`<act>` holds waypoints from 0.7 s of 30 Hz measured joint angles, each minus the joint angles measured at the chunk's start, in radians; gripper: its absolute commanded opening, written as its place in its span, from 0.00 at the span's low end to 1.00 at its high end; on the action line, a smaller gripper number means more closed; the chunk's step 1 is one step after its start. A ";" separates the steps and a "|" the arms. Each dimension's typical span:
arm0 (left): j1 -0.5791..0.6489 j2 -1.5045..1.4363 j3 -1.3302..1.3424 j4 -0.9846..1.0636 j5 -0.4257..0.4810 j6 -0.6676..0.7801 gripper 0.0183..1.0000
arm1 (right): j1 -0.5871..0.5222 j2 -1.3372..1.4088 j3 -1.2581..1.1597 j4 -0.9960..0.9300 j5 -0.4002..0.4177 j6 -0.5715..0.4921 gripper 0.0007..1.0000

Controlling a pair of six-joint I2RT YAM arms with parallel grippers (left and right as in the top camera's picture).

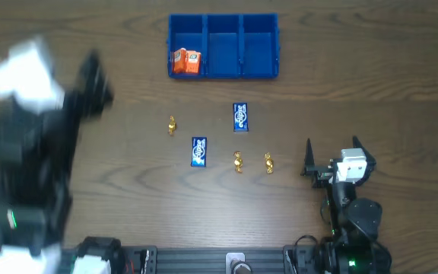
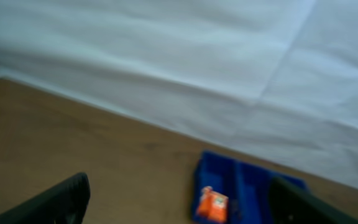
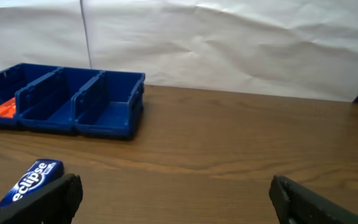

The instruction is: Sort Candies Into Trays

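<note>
The tray (image 1: 223,75) sits at the far middle of the table (image 1: 371,91), with three compartments side by side. Orange candies (image 1: 186,62) lie in its left compartment. The other sweets are loose on the wood nearer the arms. One blue pack (image 1: 239,116) lies near the tray's front, and a second pack (image 1: 198,151) lies nearer the arms and to its left. A gold candy (image 1: 172,125) lies left of both, and two more gold candies (image 1: 238,160) (image 1: 268,162) lie side by side between the second pack and the right gripper (image 1: 331,156). That gripper sits low at the table's right, spread wide and holding nothing. The left gripper (image 1: 93,84) hangs raised over the table's left side, well apart from the tray, also spread wide and holding nothing
</note>
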 measured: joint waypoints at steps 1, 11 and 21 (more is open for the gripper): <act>0.020 -0.106 -0.107 0.024 0.015 0.011 0.95 | 0.001 0.000 0.000 0.000 0.000 0.000 1.00; 0.150 -0.684 -0.842 0.394 0.232 0.063 1.00 | 0.001 0.000 0.000 0.000 0.000 0.000 1.00; 0.156 -0.722 -0.909 0.267 0.296 0.100 1.00 | 0.001 0.000 0.000 0.000 0.000 0.000 1.00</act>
